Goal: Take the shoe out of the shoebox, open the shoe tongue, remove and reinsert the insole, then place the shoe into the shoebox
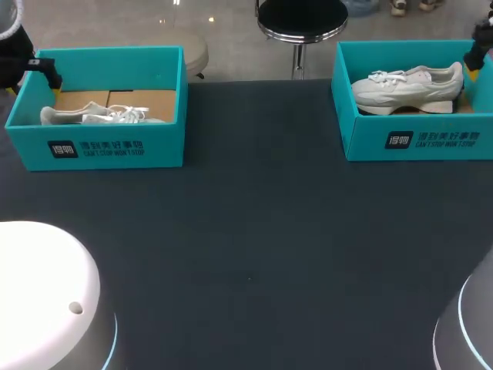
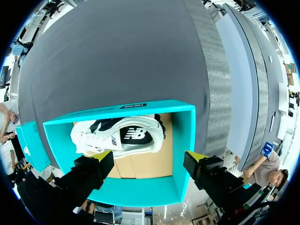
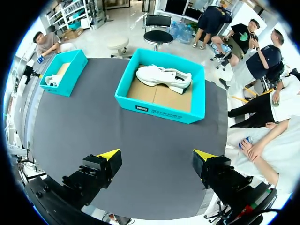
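Note:
Two teal shoeboxes stand at the table's far edge, each holding a white sneaker. The left shoebox [image 1: 100, 142] holds a shoe [image 1: 96, 116] lying low on its side. My left gripper [image 1: 32, 81] hangs open over that box's far left corner. In the left wrist view the shoe [image 2: 119, 136] lies in the box [image 2: 185, 140] just ahead of the open left gripper [image 2: 150, 158]. The right shoebox [image 1: 416, 139] holds a shoe [image 1: 408, 89] resting on its sole. My right gripper [image 1: 476, 60] is open, up by that box's far right corner. The right wrist view shows the right gripper [image 3: 157, 155] high above the table, short of the box [image 3: 161, 111] and its shoe [image 3: 164, 77].
The dark grey table [image 1: 254, 247] stretches from the boxes to the front edge. My arms' white bases [image 1: 46, 293] [image 1: 470, 324] fill the near corners. In the right wrist view the other shoebox [image 3: 63, 72] sits farther along the table.

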`<state>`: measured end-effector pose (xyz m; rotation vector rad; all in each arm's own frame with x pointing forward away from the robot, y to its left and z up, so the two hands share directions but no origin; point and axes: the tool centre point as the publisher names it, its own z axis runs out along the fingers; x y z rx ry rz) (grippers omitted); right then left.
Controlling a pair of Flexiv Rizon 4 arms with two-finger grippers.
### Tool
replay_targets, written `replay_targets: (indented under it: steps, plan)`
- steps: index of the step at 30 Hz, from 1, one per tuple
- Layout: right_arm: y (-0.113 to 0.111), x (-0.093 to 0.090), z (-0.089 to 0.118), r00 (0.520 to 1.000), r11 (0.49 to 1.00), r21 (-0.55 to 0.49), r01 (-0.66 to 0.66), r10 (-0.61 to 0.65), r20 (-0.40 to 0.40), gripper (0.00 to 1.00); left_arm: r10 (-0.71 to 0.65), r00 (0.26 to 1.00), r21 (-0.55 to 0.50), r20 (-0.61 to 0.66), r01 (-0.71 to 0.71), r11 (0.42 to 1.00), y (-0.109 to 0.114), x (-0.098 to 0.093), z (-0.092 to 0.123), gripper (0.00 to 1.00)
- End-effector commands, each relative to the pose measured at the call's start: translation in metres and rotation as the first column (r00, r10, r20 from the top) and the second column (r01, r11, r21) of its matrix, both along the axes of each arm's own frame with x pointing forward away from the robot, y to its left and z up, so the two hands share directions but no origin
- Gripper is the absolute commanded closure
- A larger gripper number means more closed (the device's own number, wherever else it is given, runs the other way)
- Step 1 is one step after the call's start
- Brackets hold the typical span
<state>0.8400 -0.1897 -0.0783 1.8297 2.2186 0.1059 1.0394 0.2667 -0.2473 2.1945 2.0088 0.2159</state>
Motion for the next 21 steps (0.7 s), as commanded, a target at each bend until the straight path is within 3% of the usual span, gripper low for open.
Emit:
replay_targets:
  steps: [1,6,11,21]
  plan:
    - [0.006,0.058,-0.014,0.963,0.995,-0.082,0.061,-0.080,-0.257,0.00,0.000,1.000,0.002,0.002,0.000,1.000,0.000,-0.001,0.000,0.00]
    - [-0.004,0.070,-0.031,0.942,0.988,-0.091,0.125,-0.147,-0.303,0.00,0.000,1.000,0.002,0.002,0.000,1.000,0.000,-0.001,0.000,0.00]
    - [-0.016,0.071,-0.047,0.906,0.982,-0.055,0.182,-0.189,-0.380,0.00,0.000,1.000,0.002,0.002,0.000,1.000,0.000,-0.001,0.000,0.00]
    - [-0.016,0.071,-0.047,0.906,0.982,-0.055,0.182,-0.189,-0.380,0.00,0.000,1.000,0.002,0.002,0.000,1.000,0.000,-0.001,0.000,0.00]
